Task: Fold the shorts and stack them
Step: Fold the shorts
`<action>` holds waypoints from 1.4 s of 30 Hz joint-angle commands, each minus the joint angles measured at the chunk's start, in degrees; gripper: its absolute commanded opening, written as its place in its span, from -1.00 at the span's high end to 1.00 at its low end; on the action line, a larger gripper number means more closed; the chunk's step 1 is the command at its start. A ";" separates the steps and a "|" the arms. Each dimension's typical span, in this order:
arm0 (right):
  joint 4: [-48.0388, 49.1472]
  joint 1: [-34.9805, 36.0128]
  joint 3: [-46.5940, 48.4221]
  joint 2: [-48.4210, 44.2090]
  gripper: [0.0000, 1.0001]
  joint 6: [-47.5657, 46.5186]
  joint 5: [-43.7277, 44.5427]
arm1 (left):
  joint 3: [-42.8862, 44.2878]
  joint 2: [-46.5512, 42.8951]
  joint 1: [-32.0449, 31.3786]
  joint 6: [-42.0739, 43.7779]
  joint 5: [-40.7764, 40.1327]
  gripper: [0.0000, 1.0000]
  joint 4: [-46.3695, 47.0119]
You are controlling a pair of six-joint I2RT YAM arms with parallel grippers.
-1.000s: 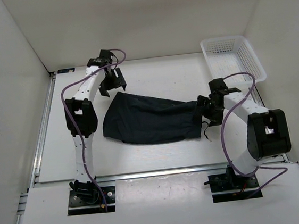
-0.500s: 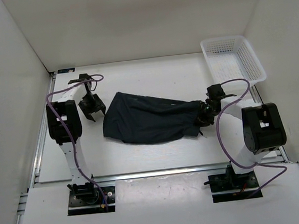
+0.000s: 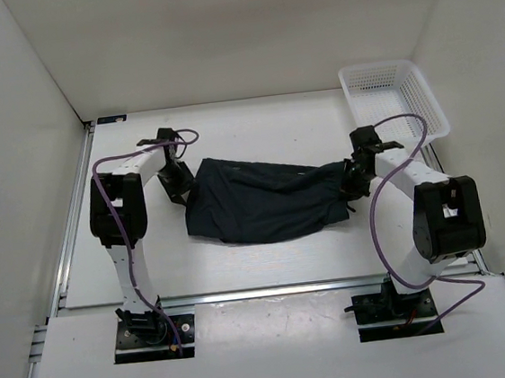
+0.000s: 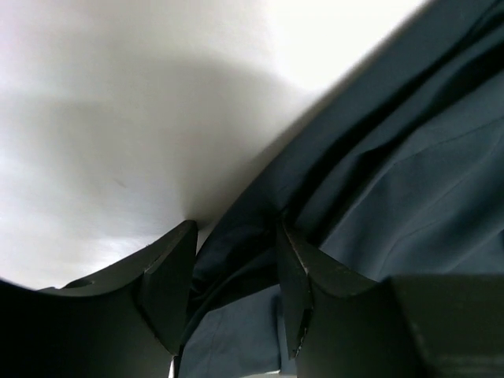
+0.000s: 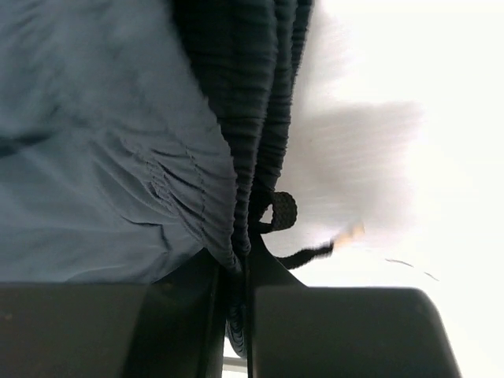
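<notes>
The dark navy shorts (image 3: 263,204) lie spread across the middle of the white table, with the waistband end to the right. My left gripper (image 3: 178,181) is at their left edge. In the left wrist view its jaws (image 4: 235,236) stand apart with a fold of the shorts (image 4: 394,157) lying between them. My right gripper (image 3: 353,178) is at the right end. The right wrist view shows it (image 5: 239,264) shut on the ribbed waistband of the shorts (image 5: 94,157), and a black drawstring (image 5: 283,211) dangles beside the fingers.
A white plastic mesh basket (image 3: 392,98) stands at the back right corner of the table (image 3: 264,125). White walls close in the left, back and right sides. Purple cables loop over both arms.
The left gripper came down from the back to the shorts' left edge and narrowed around it. The right gripper shut on the waistband and drew it slightly back, so the shorts shifted right.
</notes>
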 commanded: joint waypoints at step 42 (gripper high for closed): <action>-5.84 28.79 23.28 -1.31 0.55 2.17 9.34 | -1.83 -12.60 0.84 -2.12 -6.62 -0.31 -3.12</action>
